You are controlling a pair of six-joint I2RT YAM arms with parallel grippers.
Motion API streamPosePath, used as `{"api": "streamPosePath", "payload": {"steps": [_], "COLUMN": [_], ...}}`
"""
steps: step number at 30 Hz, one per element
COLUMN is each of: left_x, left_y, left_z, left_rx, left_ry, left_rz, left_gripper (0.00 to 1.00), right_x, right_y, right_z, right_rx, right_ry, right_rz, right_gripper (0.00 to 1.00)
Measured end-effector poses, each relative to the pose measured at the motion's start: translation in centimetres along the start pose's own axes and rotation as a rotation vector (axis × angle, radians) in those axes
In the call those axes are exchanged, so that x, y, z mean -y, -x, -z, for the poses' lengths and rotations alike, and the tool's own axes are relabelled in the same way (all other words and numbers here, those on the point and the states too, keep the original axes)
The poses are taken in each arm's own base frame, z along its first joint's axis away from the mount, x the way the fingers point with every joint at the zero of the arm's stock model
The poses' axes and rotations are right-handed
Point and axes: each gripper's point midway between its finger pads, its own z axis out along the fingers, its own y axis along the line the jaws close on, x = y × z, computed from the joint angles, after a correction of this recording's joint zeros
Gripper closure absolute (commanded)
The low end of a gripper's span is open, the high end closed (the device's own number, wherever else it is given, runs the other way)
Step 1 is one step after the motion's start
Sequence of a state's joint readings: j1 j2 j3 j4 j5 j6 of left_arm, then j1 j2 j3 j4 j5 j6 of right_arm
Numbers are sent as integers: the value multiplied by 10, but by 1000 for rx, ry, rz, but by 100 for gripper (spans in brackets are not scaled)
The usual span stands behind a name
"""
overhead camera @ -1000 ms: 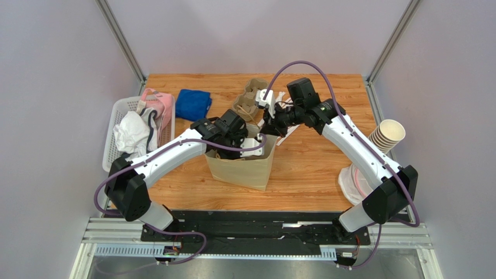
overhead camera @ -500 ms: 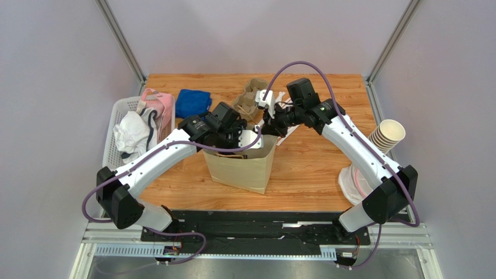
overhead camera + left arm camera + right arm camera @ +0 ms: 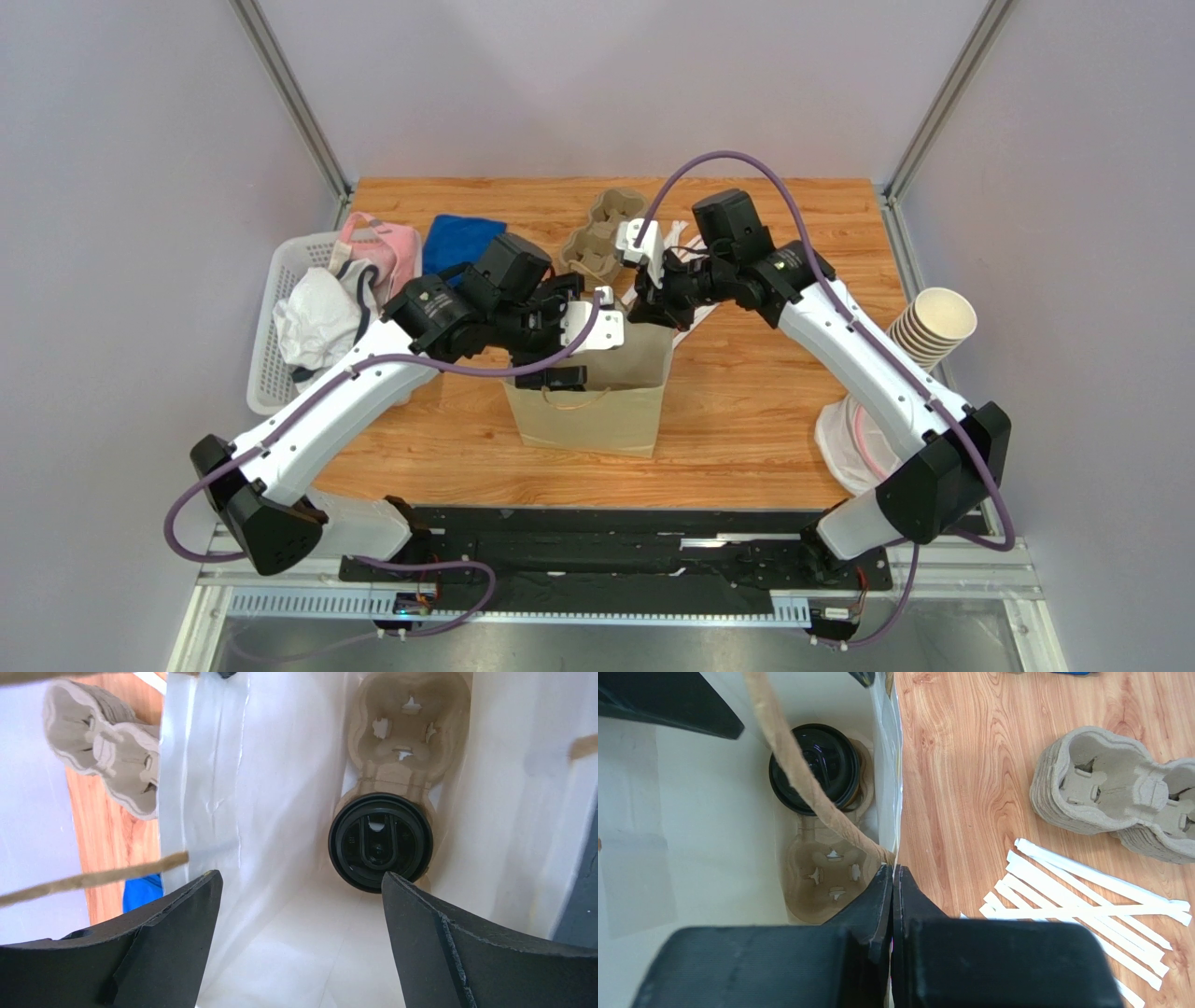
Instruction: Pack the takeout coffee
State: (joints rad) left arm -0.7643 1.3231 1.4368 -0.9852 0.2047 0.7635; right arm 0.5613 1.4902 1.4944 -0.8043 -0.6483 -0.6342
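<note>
One takeout coffee (image 3: 380,842) beneath left gripper (image 3: 302,885).

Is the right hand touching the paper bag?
Touching. The right wrist view shows the right hand pinching the rim of the paper bag between closed fingers.

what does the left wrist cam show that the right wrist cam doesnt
Only left wrist: the left gripper open, looking down into the paper bag, and a sliver of blue cloth. Only right wrist: the right gripper shut on the paper bag's rim, and wrapped straws on the table. Both: the takeout coffee seated in a cup carrier inside the bag, plus the spare carrier stack outside it.
</note>
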Motion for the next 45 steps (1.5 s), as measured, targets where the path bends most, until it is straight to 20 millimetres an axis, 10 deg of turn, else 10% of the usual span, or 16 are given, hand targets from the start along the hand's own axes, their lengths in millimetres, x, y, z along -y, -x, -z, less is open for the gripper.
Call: {"api": "streamPosePath", "payload": {"steps": [12, 19, 24, 33, 45], "left_x": [-8, -32, -67, -138, -166], "left_y": [22, 43, 45, -8, -105], "left_z": [63, 103, 135, 163, 146], "left_rx": [159, 259, 297, 260, 90], "left_ry": [173, 314, 447, 689, 751], "left_rz": [128, 276, 413, 725, 1091], "left_gripper": [1, 1, 1, 1, 2], "right_x": [-6, -8, 6, 104, 268], "right_y": [-3, -2, 21, 61, -95], "right_z": [6, 10, 21, 95, -1], "right_rx": [11, 16, 43, 212, -103], "right_ry": [-13, -13, -64, -392, -780], "right_rz": [50, 56, -20, -366, -800], "right_gripper": [99, 54, 48, 40, 59]}}
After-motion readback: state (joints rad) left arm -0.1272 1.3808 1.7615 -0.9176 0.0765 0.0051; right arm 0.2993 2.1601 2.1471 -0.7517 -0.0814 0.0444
